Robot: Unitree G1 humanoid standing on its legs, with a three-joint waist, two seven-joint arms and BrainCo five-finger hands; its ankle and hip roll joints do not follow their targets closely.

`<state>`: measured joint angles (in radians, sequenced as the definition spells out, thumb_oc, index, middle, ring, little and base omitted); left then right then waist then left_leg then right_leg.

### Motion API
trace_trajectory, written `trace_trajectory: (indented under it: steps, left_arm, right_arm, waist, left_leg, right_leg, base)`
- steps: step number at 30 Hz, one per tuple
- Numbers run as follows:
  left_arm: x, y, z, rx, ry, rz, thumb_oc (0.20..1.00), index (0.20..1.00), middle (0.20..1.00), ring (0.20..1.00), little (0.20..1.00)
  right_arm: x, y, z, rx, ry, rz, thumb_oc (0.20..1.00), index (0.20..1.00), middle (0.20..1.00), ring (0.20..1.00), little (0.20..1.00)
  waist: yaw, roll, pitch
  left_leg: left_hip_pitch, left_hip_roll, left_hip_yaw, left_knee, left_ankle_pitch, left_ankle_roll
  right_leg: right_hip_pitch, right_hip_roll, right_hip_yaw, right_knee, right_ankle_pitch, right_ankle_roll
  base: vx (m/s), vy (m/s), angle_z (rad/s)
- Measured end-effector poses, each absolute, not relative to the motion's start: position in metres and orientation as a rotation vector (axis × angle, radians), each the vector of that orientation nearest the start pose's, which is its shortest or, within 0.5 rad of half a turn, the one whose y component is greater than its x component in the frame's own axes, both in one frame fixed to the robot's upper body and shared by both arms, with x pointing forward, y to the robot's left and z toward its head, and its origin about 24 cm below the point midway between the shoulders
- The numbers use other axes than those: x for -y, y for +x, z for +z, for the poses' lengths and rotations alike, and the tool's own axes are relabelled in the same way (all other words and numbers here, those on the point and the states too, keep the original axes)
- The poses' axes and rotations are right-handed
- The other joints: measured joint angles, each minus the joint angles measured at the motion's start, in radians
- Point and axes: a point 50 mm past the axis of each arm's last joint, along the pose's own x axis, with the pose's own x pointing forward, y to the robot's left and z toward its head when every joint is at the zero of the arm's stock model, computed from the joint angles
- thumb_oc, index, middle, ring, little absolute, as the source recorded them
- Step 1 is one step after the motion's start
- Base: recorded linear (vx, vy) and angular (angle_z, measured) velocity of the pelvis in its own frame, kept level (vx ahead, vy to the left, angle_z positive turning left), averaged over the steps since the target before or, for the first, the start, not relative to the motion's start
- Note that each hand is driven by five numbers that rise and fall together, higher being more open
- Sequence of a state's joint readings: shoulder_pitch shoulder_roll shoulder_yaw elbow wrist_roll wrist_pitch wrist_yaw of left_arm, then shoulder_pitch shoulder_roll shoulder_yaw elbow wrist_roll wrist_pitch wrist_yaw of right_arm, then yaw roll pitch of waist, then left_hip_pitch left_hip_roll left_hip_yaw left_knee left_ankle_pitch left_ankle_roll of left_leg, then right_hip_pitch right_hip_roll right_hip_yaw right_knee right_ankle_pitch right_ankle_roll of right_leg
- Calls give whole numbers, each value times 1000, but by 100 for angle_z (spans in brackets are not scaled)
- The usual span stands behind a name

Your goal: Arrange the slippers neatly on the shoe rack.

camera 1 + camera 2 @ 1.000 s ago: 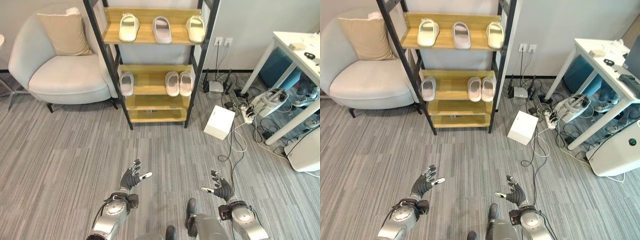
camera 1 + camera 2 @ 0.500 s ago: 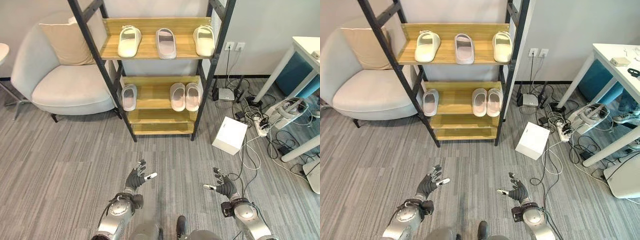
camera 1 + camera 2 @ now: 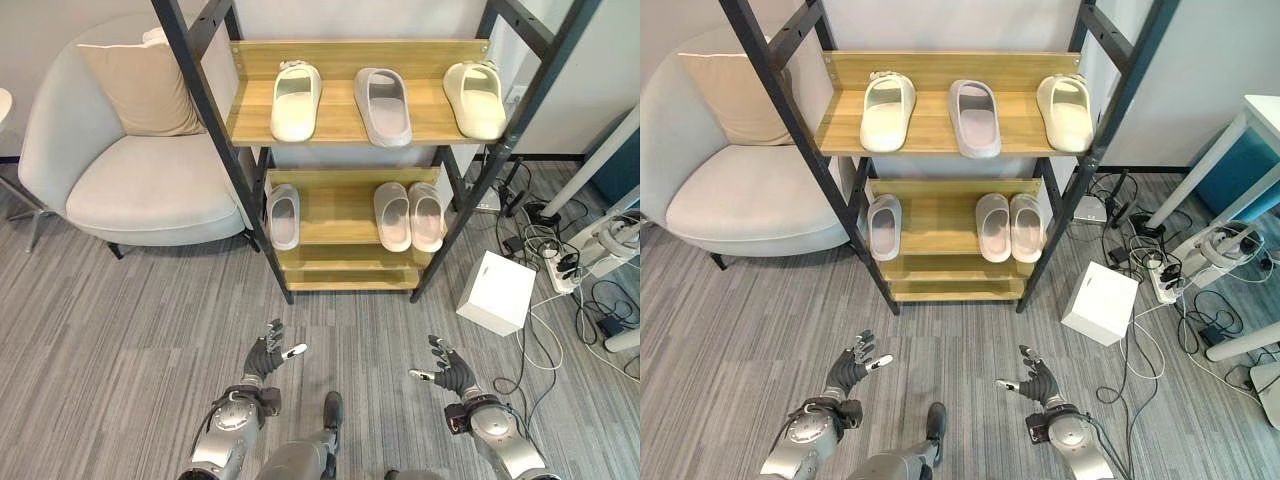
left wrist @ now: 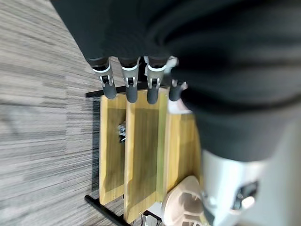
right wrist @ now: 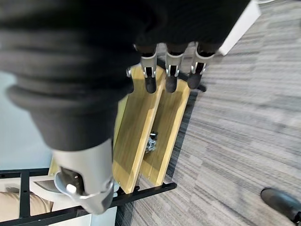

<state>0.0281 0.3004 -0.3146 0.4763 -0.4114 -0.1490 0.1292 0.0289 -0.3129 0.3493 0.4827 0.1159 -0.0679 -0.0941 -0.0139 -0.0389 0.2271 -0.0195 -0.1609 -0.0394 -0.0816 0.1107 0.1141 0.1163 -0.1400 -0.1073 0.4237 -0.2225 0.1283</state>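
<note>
Six slippers (image 3: 296,101) already sit on the shoe rack (image 3: 340,205), unevenly spaced, while the left hand (image 3: 266,355) and right hand (image 3: 447,368) hover spread and empty, so tidying remains.

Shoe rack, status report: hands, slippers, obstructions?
Left hand and right hand open, empty, short of shoe rack. Six slippers shelved, spacing uneven. Nothing blocking approach.

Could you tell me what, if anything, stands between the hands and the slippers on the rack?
Nothing visible: bare floor lies between the open left hand, right hand and the rack; the slippers sit on open shelves.
</note>
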Motion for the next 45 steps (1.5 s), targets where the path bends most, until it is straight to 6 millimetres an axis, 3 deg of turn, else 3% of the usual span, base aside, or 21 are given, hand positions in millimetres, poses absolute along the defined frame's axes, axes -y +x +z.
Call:
trace_trajectory:
  steps: [1, 3, 5, 8, 9, 11, 12, 14, 18, 21, 22, 26, 27, 29, 31, 32, 36, 39, 41, 43, 45]
  left_arm:
    - [-182, 209, -64, -437, -6, 7, 1000, 1000, 1000, 1000, 1000]
    - [-183, 211, -62, -431, 4, -1, 1000, 1000, 1000, 1000, 1000]
    - [-182, 208, -64, -444, 19, -22, 1000, 1000, 1000, 1000, 1000]
    - [-178, 211, -62, -434, 14, -42, 1000, 1000, 1000, 1000, 1000]
    - [-178, 212, -61, -430, 15, -42, 1000, 1000, 1000, 1000, 1000]
    - [-179, 211, -63, -436, 20, -40, 1000, 1000, 1000, 1000, 1000]
    - [-180, 211, -62, -435, 31, -41, 1000, 1000, 1000, 1000, 1000]
    - [-180, 212, -62, -429, 59, -51, 1000, 1000, 1000, 1000, 1000]
    - [-180, 208, -64, -438, 50, -43, 1000, 1000, 1000, 1000, 1000]
    - [-179, 204, -68, -459, 45, -39, 1000, 1000, 1000, 1000, 1000]
    - [-177, 202, -71, -467, 36, -38, 1000, 1000, 1000, 1000, 1000]
    - [-168, 200, -73, -476, 5, -44, 1000, 1000, 1000, 1000, 1000]
    - [-166, 204, -72, -468, 2, -46, 1000, 1000, 1000, 1000, 1000]
    - [-159, 207, -71, -463, -15, -53, 1000, 1000, 1000, 1000, 1000]
    - [-154, 213, -69, -451, -11, -70, 1000, 1000, 1000, 1000, 1000]
    - [-157, 208, -73, -469, -7, -60, 1000, 1000, 1000, 1000, 1000]
    - [-159, 197, -83, -524, 7, -60, 1000, 1000, 1000, 1000, 1000]
    - [-162, 190, -88, -553, 19, -65, 1000, 1000, 1000, 1000, 1000]
    - [-168, 192, -86, -545, 39, -58, 1000, 1000, 1000, 1000, 1000]
    - [-175, 192, -85, -547, 61, -51, 1000, 1000, 1000, 1000, 1000]
    - [-178, 195, -83, -538, 73, -52, 1000, 1000, 1000, 1000, 1000]
  right_arm:
    - [168, 201, -73, -495, -271, 168, 1000, 1000, 1000, 1000, 1000]
    - [163, 195, -77, -512, -267, 185, 1000, 1000, 1000, 1000, 1000]
    - [159, 196, -77, -513, -264, 193, 1000, 1000, 1000, 1000, 1000]
    - [160, 196, -77, -513, -268, 193, 1000, 1000, 1000, 1000, 1000]
    - [160, 198, -76, -509, -269, 194, 1000, 1000, 1000, 1000, 1000]
    - [159, 202, -74, -498, -270, 197, 1000, 1000, 1000, 1000, 1000]
    - [159, 204, -73, -493, -271, 197, 1000, 1000, 1000, 1000, 1000]
    - [159, 206, -72, -488, -273, 194, 1000, 1000, 1000, 1000, 1000]
    - [159, 197, -77, -515, -267, 196, 1000, 1000, 1000, 1000, 1000]
    - [160, 193, -80, -530, -263, 195, 1000, 1000, 1000, 1000, 1000]
    - [162, 191, -81, -536, -265, 191, 1000, 1000, 1000, 1000, 1000]
    - [169, 184, -85, -565, -274, 179, 1000, 1000, 1000, 1000, 1000]
    - [179, 187, -82, -557, -284, 153, 1000, 1000, 1000, 1000, 1000]
    - [193, 188, -80, -557, -323, 131, 1000, 1000, 1000, 1000, 1000]
    - [199, 192, -78, -553, -349, 122, 1000, 1000, 1000, 1000, 1000]
    - [198, 196, -76, -541, -346, 119, 1000, 1000, 1000, 1000, 1000]
    - [186, 196, -77, -535, -312, 138, 1000, 1000, 1000, 1000, 1000]
    - [176, 187, -85, -568, -279, 148, 1000, 1000, 1000, 1000, 1000]
    - [173, 182, -88, -587, -264, 150, 1000, 1000, 1000, 1000, 1000]
    - [169, 186, -87, -579, -257, 155, 1000, 1000, 1000, 1000, 1000]
    - [167, 189, -85, -569, -248, 150, 1000, 1000, 1000, 1000, 1000]
  waist:
    - [-6, -7, -9]
    - [-4, -29, -27]
    - [0, -35, -32]
    - [-6, 7, -34]
    - [-1, 24, -31]
    - [0, 43, -27]
    - [3, 50, -26]
    - [6, 53, -30]
    - [10, 24, -48]
    - [18, -1, -62]
    - [14, 5, -63]
    - [5, 15, -62]
    - [-4, 12, -51]
    - [-12, 23, -38]
    - [-7, 19, -22]
    - [1, 24, -25]
    - [-5, 28, -29]
    - [-10, 31, -29]
    - [-8, 43, -32]
    - [13, 40, -36]
    - [-1, 30, -42]
  left_leg:
    - [28, -4, -5, 0, 20, 17]
    - [51, -17, -9, 0, -4, 19]
    - [96, -26, -10, 0, -31, 40]
    - [112, -6, -34, 1, -35, 34]
    - [112, 5, -33, 1, -38, 31]
    - [116, 17, -34, 1, -39, 29]
    - [127, 26, -30, 1, -39, 28]
    - [138, 34, -32, 1, -56, 7]
    - [159, 38, -33, 0, -89, -29]
    - [157, 45, -50, 0, -94, -42]
    - [155, 58, -62, 0, -95, -53]
    - [141, 107, -89, 20, -104, -93]
    - [78, 108, -118, 116, -126, -118]
    - [57, 118, -109, 120, -140, -118]
    - [29, 121, -96, 99, -141, -115]
    - [18, 128, -96, 29, -108, -104]
    - [7, 111, -79, 29, -74, -89]
    - [20, 94, -35, 39, -69, -61]
    - [52, 99, -14, 15, -56, -45]
    - [71, 108, 25, 0, -59, -42]
    - [75, 109, 24, 1, -51, -50]
  right_leg:
    - [-99, -27, -1, 219, -18, 27]
    - [-173, -43, 2, 318, -26, 41]
    - [-261, -68, -20, 387, -46, 13]
    - [-245, -71, -85, 66, -47, -33]
    - [-241, -62, -83, -84, -22, -38]
    - [-233, -53, -53, -202, 34, -28]
    - [-219, -58, -34, -307, 120, -19]
    - [-209, -58, -1, -383, 205, 1]
    - [-140, -51, -1, -441, 263, 12]
    - [-69, -29, -1, -513, 337, -10]
    - [-64, -17, -9, -513, 345, -19]
    - [-51, 34, -38, -513, 332, -58]
    - [-55, 42, -62, -513, 335, -86]
    - [-56, 45, -88, -514, 319, -111]
    - [-62, 42, -94, -514, 310, -105]
    - [-85, 43, -82, -513, 310, -102]
    - [-106, 28, -54, -507, 305, -84]
    - [-171, -9, -23, -352, 284, -39]
    - [-235, -23, -25, -232, 236, -39]
    - [-221, -25, -69, -326, 228, -46]
    - [-168, -24, -73, -443, 246, -28]
  base:
    - [173, 73, 11]
    - [238, 61, 11]
    - [185, -35, 1]
    - [101, -117, 32]
    - [58, -92, 14]
    - [67, -152, 8]
    - [89, -233, 6]
    - [169, -355, 5]
    - [162, -376, 7]
    - [85, -262, 5]
    - [75, -251, 25]
    - [27, -93, 26]
    - [63, 23, 34]
    - [99, 54, 45]
    - [179, 199, 18]
    - [227, 257, -14]
    - [216, 273, -25]
    - [75, 120, -45]
    - [70, -27, -29]
    - [65, -99, -43]
    - [74, -124, 4]
